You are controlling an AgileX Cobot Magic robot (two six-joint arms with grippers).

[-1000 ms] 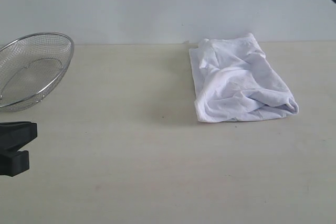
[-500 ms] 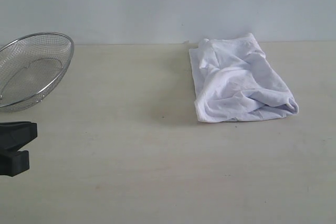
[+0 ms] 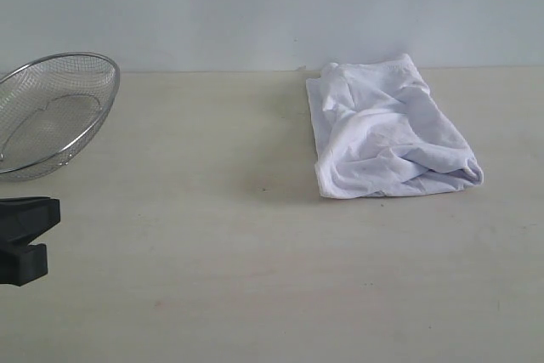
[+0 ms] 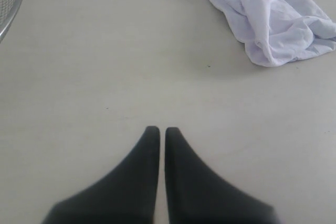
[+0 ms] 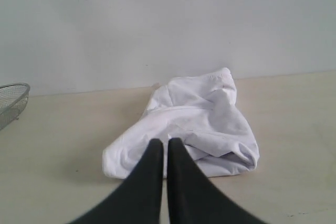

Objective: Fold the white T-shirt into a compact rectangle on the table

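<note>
Almost nothing on the table has moved since one second ago: only a small dark shape at the upper right edge of the exterior view is gone, and the rest lies as it did.

The white T-shirt (image 3: 387, 138) sits on the far right part of the table (image 3: 212, 278), close to the wall (image 3: 272, 6) and well apart from the wire basket (image 3: 51, 112) on the left. It is a wrinkled bundle, roughly a rectangle, with a bulging fold at its near right corner.

The left gripper (image 4: 158, 129) has its jaws pressed together and holds nothing. It hangs over bare table, well apart from the shirt. The right gripper (image 5: 163, 141) is also closed and empty. It points toward the shirt, but it does not appear in the exterior view, so it is probably not touching the cloth.

The folding seems almost finished, and the left arm stays away from the shirt, while the right one has come down toward it. If more tidying is wanted, the next move would call for one gripper to open, come down on the bulging corner and flatten or tuck it without dragging the whole bundle. The soft cloth may slide or unfold if it is pulled from one side only.
</note>
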